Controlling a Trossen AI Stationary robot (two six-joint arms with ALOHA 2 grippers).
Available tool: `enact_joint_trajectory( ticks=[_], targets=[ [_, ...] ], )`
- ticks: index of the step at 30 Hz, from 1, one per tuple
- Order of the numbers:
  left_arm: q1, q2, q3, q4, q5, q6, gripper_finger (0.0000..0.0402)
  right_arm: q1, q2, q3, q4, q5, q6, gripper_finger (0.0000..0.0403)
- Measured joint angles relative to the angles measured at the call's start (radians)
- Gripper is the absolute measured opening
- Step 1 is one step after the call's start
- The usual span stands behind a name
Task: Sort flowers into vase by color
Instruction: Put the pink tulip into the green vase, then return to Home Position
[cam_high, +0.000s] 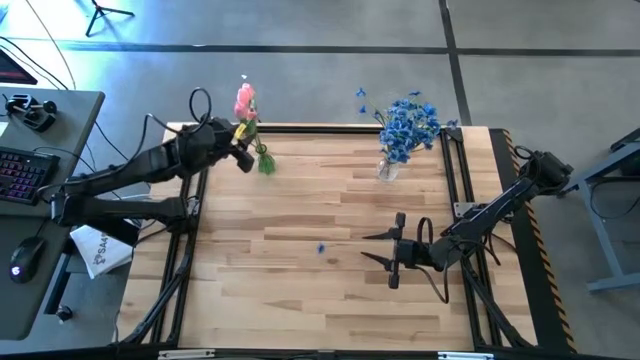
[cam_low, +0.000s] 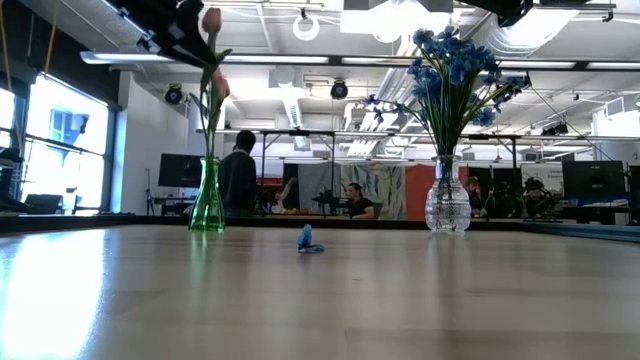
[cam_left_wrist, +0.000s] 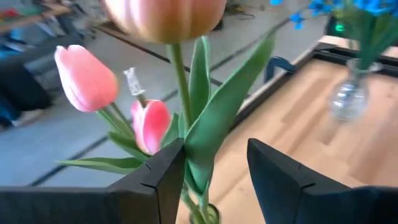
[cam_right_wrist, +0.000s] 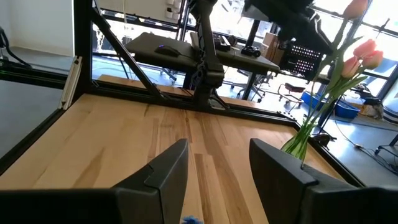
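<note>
Pink tulips (cam_high: 245, 100) stand with their stems in a green vase (cam_high: 265, 162) at the table's far left; the low view shows this green vase (cam_low: 208, 200) upright. Blue flowers (cam_high: 410, 122) fill a clear vase (cam_high: 387, 170) at the far right. One loose blue blossom (cam_high: 321, 248) lies on the table's middle. My left gripper (cam_left_wrist: 214, 152) is open beside the tulips, one finger on each side of a tulip's stem and leaf (cam_left_wrist: 208, 124). My right gripper (cam_high: 383, 248) hovers open over the table's right half, nothing between its fingers. My left gripper has its open fingers on either side of a tulip's stem and long leaf (cam_left_wrist: 198, 163), well above the green vase's mouth. The leaf lies close to the inner side of one finger (cam_left_wrist: 171, 171); I cannot tell whether it touches. The tulip stands upright in the vase.
Black frame rails (cam_high: 455, 170) run along the table's sides. A desk with keyboard (cam_high: 25, 170) and mouse stands off the left edge. The near half of the wooden table (cam_high: 300, 310) is bare wood. People sit in the room beyond (cam_low: 240, 175).
</note>
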Motion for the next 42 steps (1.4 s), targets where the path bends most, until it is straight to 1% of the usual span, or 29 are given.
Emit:
enact_joint_trajectory(
  ticks=[2, 5, 9, 12, 14, 16, 21, 23, 26, 32, 34, 37, 42],
  targets=[
    [0.0, 0.0, 0.029, -0.051, 0.025, -0.014, 0.0162, 0.0, 0.0, 0.0, 0.0, 0.0, 0.0, 0.0165],
    [0.0, -0.001, 0.051, -0.099, 0.028, -0.014, 0.0162, 0.0, 0.0, 0.0, -0.007, 0.0, 0.0, 0.0165],
    [0.0, 0.007, 0.052, -0.1, 0.027, -0.032, 0.0161, 0.0, 0.0, 0.0, -0.011, 0.0, 0.0, 0.0165],
    [0.008, 0.048, 0.052, -0.1, 0.001, -0.027, 0.0158, 0.0, 0.0, 0.0, -0.018, 0.0, 0.017, 0.0165],
    [0.016, 0.087, 0.052, -0.099, -0.024, -0.016, 0.0146, 0.0, 0.0, 0.0, -0.03, 0.0, 0.028, 0.0165],
    [0.023, 0.13, 0.052, -0.086, -0.046, -0.013, 0.0122, 0.0, 0.0, 0.0, -0.049, 0.0, 0.049, 0.0165],
    [0.03, 0.222, 0.052, -0.016, -0.061, -0.034, 0.0031, 0.0, 0.0, 0.0, -0.07, 0.001, 0.068, 0.0165],
    [0.03, 0.245, 0.052, 0.005, -0.07, -0.042, 0.0008, 0.0, 0.0, 0.0, -0.07, 0.001, 0.068, 0.0165],
    [0.03, 0.271, 0.052, 0.005, -0.091, -0.076, 0.0012, 0.0, 0.0, 0.0, -0.073, 0.001, 0.068, 0.0165],
    [0.036, 0.295, 0.051, -0.03, -0.086, -0.087, 0.0004, 0.0, 0.0, 0.0, -0.074, 0.0, 0.068, 0.0165],
    [0.029, 0.291, 0.051, -0.023, -0.059, -0.088, 0.0005, 0.0, 0.0, 0.0, -0.076, 0.0, 0.068, 0.0165],
    [0.008, 0.266, 0.057, -0.025, 0.022, -0.084, 0.0015, 0.0, 0.0, 0.0, -0.086, 0.001, 0.068, 0.0165],
    [-0.058, 0.222, 0.146, -0.139, 0.185, -0.157, 0.0029, 0.0, 0.0, 0.0, -0.104, 0.001, 0.091, 0.0165]
  ],
)
